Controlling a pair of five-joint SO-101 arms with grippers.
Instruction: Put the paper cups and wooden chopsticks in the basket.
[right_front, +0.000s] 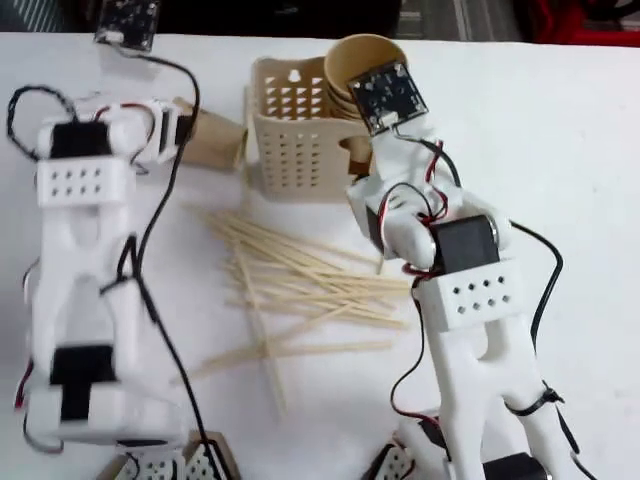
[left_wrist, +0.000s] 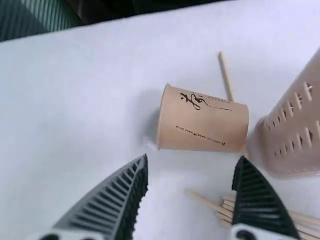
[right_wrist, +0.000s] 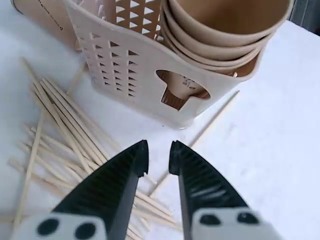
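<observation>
A paper cup (left_wrist: 202, 122) lies on its side on the white table, just beyond my left gripper (left_wrist: 192, 165), which is open and holds nothing. From above, this cup (right_front: 212, 135) sits left of the beige perforated basket (right_front: 290, 140). A stack of paper cups (right_front: 362, 62) stands inside the basket (right_wrist: 125, 75) at its right end. Wooden chopsticks (right_front: 300, 285) lie scattered on the table in front of the basket. My right gripper (right_wrist: 158, 147) hovers above the table near the basket's front, its jaws a narrow gap apart with nothing between them.
Loose chopsticks (right_wrist: 60, 130) spread beside my right gripper, and one chopstick (right_wrist: 210, 125) lies apart by the basket's corner. A single chopstick (left_wrist: 225, 75) lies behind the fallen cup. Both arm bases stand along the table's near edge. Black cables trail over the arms.
</observation>
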